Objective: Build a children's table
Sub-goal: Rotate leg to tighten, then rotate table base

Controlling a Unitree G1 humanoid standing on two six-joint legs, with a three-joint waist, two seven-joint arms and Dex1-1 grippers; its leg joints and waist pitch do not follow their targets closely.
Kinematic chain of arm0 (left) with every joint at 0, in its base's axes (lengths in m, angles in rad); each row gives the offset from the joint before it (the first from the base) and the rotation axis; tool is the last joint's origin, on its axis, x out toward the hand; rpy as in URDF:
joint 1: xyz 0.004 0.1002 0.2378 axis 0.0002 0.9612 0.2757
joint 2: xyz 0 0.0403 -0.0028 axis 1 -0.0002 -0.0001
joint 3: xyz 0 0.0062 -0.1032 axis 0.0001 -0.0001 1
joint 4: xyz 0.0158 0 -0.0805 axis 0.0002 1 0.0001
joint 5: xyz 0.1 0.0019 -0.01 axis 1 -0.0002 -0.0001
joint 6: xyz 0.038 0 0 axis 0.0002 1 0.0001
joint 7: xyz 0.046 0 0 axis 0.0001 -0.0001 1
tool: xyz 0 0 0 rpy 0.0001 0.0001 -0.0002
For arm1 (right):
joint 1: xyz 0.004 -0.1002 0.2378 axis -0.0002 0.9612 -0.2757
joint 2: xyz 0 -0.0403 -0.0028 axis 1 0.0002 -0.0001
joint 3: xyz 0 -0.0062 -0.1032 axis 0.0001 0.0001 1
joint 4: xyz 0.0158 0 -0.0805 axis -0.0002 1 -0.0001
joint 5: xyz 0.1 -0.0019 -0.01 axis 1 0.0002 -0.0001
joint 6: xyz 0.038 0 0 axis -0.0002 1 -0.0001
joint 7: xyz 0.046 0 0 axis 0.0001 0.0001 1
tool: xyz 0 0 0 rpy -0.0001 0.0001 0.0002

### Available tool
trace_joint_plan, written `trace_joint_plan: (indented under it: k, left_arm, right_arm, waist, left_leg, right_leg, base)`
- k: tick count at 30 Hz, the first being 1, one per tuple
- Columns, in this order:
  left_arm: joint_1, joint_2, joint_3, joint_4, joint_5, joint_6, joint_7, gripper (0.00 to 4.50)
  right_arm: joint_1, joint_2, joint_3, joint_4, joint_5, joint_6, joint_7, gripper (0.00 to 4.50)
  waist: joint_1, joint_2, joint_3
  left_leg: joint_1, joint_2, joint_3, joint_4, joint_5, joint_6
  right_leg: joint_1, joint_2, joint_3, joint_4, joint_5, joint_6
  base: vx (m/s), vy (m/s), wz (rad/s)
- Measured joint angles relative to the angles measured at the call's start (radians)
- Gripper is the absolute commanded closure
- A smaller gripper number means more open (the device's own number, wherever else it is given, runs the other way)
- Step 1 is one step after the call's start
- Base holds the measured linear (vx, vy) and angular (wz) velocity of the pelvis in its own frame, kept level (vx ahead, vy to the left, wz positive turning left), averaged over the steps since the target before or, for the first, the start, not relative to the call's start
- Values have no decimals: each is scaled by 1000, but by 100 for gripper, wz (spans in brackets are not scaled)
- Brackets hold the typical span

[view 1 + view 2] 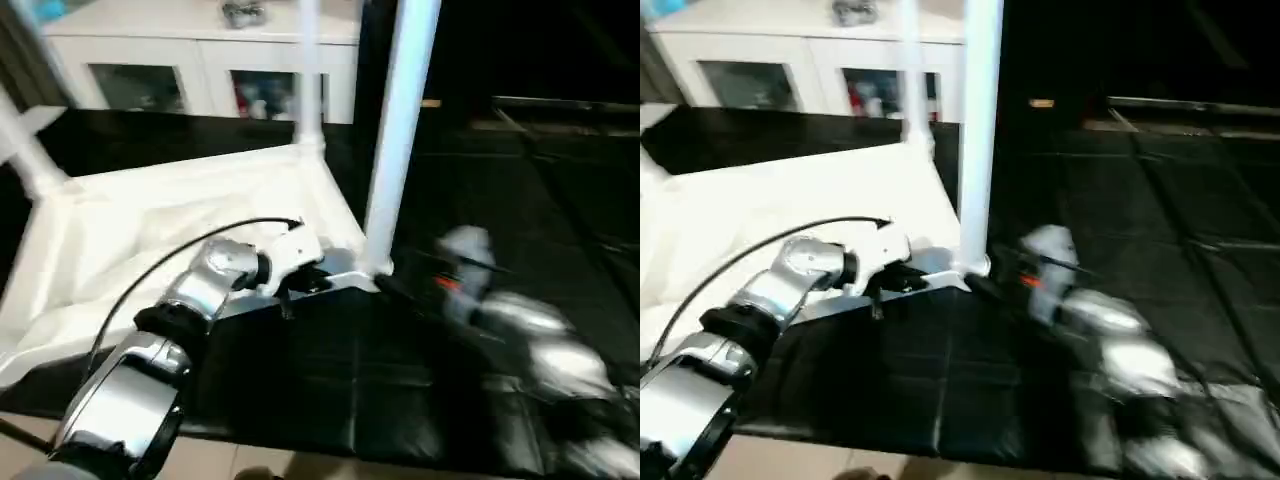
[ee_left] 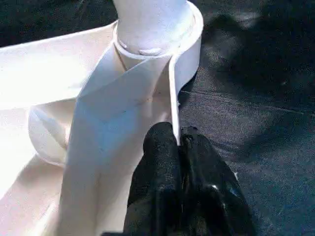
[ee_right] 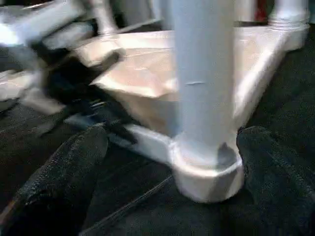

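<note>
The children's table [image 1: 150, 240] lies upside down on the black floor mat [image 1: 350, 380] in front of the white cabinet [image 1: 200, 60], with legs standing up from its corner sockets, and I take its nearest upright leg [image 1: 400, 130] as my landmark. To the left of that leg, my left gripper [image 2: 178, 147] pinches the thin white rim of the tabletop, fingers pressed together on it. To the right of the leg, my right gripper [image 3: 172, 162] has its black fingers [image 3: 64, 172] spread wide on either side of the leg's socket, not touching it.
</note>
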Motion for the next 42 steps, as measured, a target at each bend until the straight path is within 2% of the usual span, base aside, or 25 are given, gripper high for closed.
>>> trace_joint_plan:
  k: [5, 6, 8, 10, 11, 12, 14, 17, 22, 24, 26, 28, 29, 30, 35, 36, 37, 39, 40, 42]
  left_arm:
    - [-3, -9, 1, 21, 8, -33, 35, 450]
    - [-3, -10, 4, 21, 5, -32, 30, 422]
    - [0, -3, 21, 16, -17, -24, -6, 395]
    - [2, 2, 38, -19, -38, -24, -37, 395]
    - [16, 15, 54, -85, -71, -5, -75, 389]
    - [23, 31, 63, -132, -97, 18, -105, 359]
    - [53, 77, 71, -228, -121, 82, -146, 355]
    - [123, 161, 68, -364, -121, 194, -176, 328]
    - [216, 264, 78, -530, -135, 319, -222, 306]
    - [296, 352, 103, -665, -155, 396, -259, 279]
    - [360, 424, 150, -781, -179, 482, -275, 272]
    - [390, 463, 185, -857, -182, 529, -275, 266]
    - [394, 472, 198, -878, -183, 544, -275, 237]
    - [401, 479, 207, -907, -185, 562, -275, 237]
    - [499, 549, 236, -1059, -199, 669, -272, 212]
    - [539, 584, 239, -1107, -196, 705, -266, 191]
    - [560, 603, 241, -1136, -194, 727, -258, 189]
    - [583, 612, 245, -1178, -192, 759, -245, 178]
    - [593, 614, 246, -1191, -192, 771, -241, 150]
    - [612, 614, 246, -1214, -194, 795, -230, 147]
  right_arm:
    - [23, 10, 24, -78, 25, 38, 24, 1]
    - [22, 14, 27, -87, 27, 44, 24, 1]
    - [23, 23, 43, -104, 30, 57, 21, 0]
    - [22, 27, 52, -109, 32, 71, 20, 0]
    - [21, 30, 60, -117, 36, 84, 17, 0]
    - [20, 33, 68, -123, 38, 94, 13, 0]
    - [17, 46, 78, -141, 46, 99, 8, 0]
    - [11, 69, 90, -152, 50, 99, -3, 0]
    - [-3, 100, 109, -154, 54, 107, -9, 0]
    - [-17, 127, 133, -156, 55, 110, -15, 0]
    - [-30, 153, 148, -158, 54, 112, -37, 0]
    - [-47, 175, 160, -153, 50, 114, -59, 0]
    - [-59, 186, 167, -150, 48, 114, -68, 0]
    - [-70, 203, 172, -149, 45, 114, -79, 0]
    - [-147, 279, 209, -61, -16, 91, -155, 0]
    - [-197, 318, 212, 19, -54, 68, -214, 0]
    - [-229, 338, 213, 67, -76, 49, -257, 0]
    - [-287, 363, 214, 151, -114, 8, -335, 0]
    - [-320, 374, 213, 201, -132, -8, -375, 0]
    - [-377, 394, 209, 283, -155, -41, -452, 0]
  waist:
    - [0, 2, 0]
    - [0, 2, 0]
    - [-1, 2, 0]
    - [0, 2, 0]
    - [0, 2, 0]
    - [-1, 2, 0]
    - [-6, 2, 0]
    - [-16, -1, 0]
    - [-11, -4, 0]
    - [-21, -4, 0]
    - [-31, -6, 0]
    - [-33, -7, 0]
    - [-34, -7, 0]
    - [-34, -8, 0]
    - [-53, -16, 1]
    - [-64, -19, 2]
    - [-68, -21, 3]
    - [-67, -25, 5]
    - [-66, -26, 5]
    - [-64, -28, 6]
  left_leg:
    - [-1, 0, -1, 0, 0, 0]
    - [-2, 1, -1, 0, 1, 1]
    - [-3, 1, -1, 1, 1, 1]
    - [-4, 1, -1, 1, 1, 1]
    - [-3, 1, -1, 0, 1, 1]
    - [-3, 1, -1, 0, 0, 1]
    - [-3, 1, 0, -1, 0, 1]
    - [-4, 1, 2, -2, 1, 0]
    - [-4, 2, 2, -2, 2, -2]
    - [-3, 2, 2, -2, 2, -2]
    - [-2, 2, 3, -2, 2, -3]
    - [-2, 1, 3, -1, 2, -3]
    - [-2, 1, 3, -1, 2, -3]
    - [-1, 0, 3, -1, 2, -3]
    - [2, -2, 3, -1, 3, -4]
    - [3, -3, 3, -1, 3, -4]
    - [4, -3, 3, -1, 3, -4]
    - [6, -4, 3, -2, 3, -4]
    - [7, -4, 3, -1, 3, -4]
    - [7, -5, 3, -1, 3, -4]
  right_leg:
    - [-1, 0, -2, 0, 0, 0]
    - [0, 0, -2, 0, 0, 0]
    - [-2, 0, -2, 0, 0, 0]
    - [-2, 0, -2, 0, 0, 1]
    - [-2, 0, -2, 0, 0, 1]
    - [-2, 0, -2, 1, 1, -2]
    - [-4, 0, -1, 2, 1, -4]
    - [-9, 0, 0, 7, -1, -5]
    - [-9, 0, 0, 9, -5, -1]
    - [-10, 0, 1, 10, -5, -1]
    - [-10, 0, 3, 12, -5, -1]
    - [-10, 0, 3, 13, -5, -1]
    - [-10, 0, 5, 14, -5, 0]
    - [-9, 0, 8, 15, -6, 0]
    - [-10, 2, 15, 18, -6, 0]
    - [-11, 3, 17, 20, -6, 0]
    - [-11, 3, 18, 20, -6, 0]
    - [-10, 4, 19, 20, -6, 0]
    - [-9, 4, 20, 20, -6, 0]
    - [-9, 4, 22, 20, -5, 0]
  base:
    - [0, 0, 0]
    - [0, 0, 0]
    - [0, 0, 0]
    - [0, 0, 0]
    - [0, 0, 0]
    - [0, 0, 0]
    - [0, 0, 0]
    - [0, 0, 0]
    - [0, 0, 0]
    - [0, 0, 0]
    - [0, 0, 0]
    - [0, 0, 0]
    - [0, 0, 0]
    - [0, 0, 0]
    - [0, 0, 0]
    - [0, 0, 0]
    - [0, 0, 0]
    - [0, 0, 0]
    - [0, 0, 0]
    - [0, 0, 0]
